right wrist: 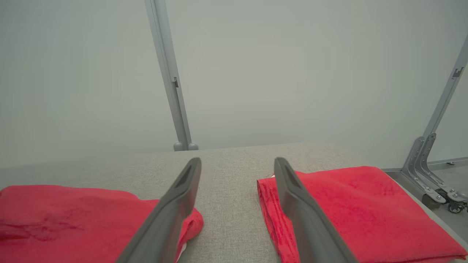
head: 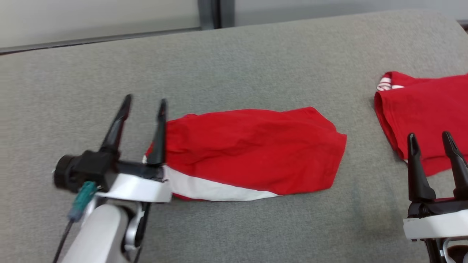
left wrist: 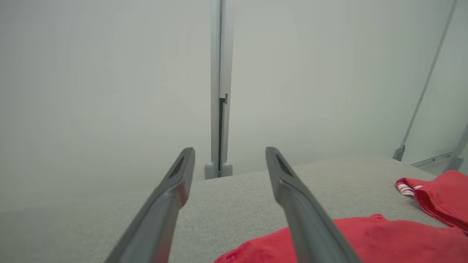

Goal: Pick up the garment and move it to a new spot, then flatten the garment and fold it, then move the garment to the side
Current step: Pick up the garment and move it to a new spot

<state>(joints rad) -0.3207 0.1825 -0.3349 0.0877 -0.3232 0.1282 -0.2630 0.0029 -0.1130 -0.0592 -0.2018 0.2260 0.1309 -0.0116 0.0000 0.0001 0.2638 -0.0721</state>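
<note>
1. The red garment (head: pixel 256 153) lies folded at the middle of the worktop (head: pixel 234 58).
2. The left end effector (head: pixel 145 99) stands apart and empty at its left end. The right end effector (head: pixel 429 135) is also apart, by another folded red garment (head: pixel 427 106).
3. Folding looks done; next, grip it and shift it aside.

The left tool (head: pixel 145 98) and right tool (head: pixel 429 134) are showing long dark tapered fingers (head: pixel 116 128) above white wrist shells (head: pixel 137 190); a teal plug (head: pixel 82 199) is hanging at the left.
</note>
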